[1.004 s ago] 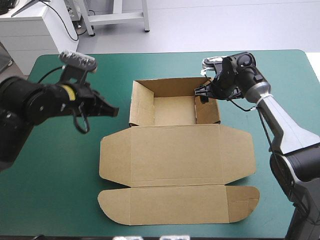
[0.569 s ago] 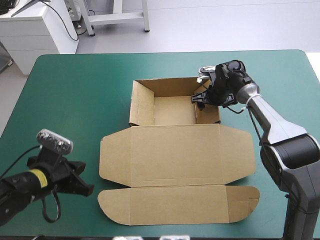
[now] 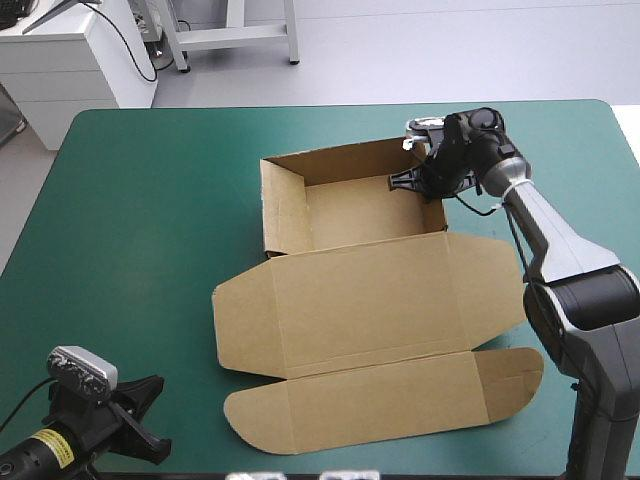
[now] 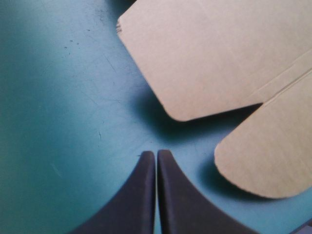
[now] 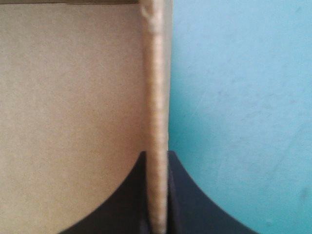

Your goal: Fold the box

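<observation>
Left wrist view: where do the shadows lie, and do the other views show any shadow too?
Left wrist view: dark shadow on the teal-green cover beside the rounded flaps of the box. High view: only a faint shadow along its near flaps. Right wrist view: no clear shadow; the cover looks evenly lit.

— What is the right arm [image 3: 560,245] looking like?
— It is showing smooth silver-grey segments, going black at the wrist, with a white band [image 3: 507,188] ringing it there.
— And the left arm [image 3: 25,462]?
— It is showing black and wearing a yellow band [image 3: 45,447]. Its fingers [image 4: 139,195] are showing as broad, black, curved fins.
</observation>
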